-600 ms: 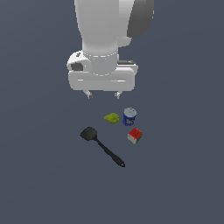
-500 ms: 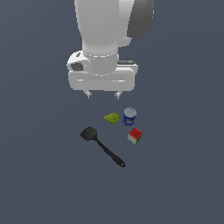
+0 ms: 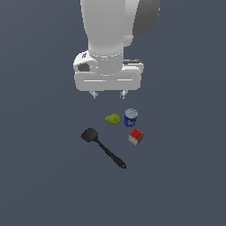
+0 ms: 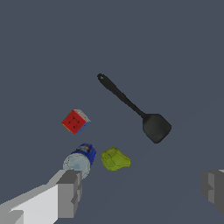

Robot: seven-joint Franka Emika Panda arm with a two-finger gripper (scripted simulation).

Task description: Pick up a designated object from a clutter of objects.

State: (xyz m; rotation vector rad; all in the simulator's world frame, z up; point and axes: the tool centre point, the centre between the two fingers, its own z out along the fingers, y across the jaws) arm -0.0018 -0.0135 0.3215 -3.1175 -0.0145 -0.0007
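Exterior view, left to right: black spatula (image 3: 102, 147) lying flat (handle toward the right), yellow-green lump (image 3: 113, 119), blue can (image 3: 130, 118), cube (image 3: 136, 137). Above them hangs the gripper (image 3: 108, 94), jaws apart, holding nothing.

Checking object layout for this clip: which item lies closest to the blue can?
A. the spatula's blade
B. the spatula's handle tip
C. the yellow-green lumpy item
C: in the exterior view the yellow-green lumpy item sits right beside the blue can, while the black spatula lies farther off.
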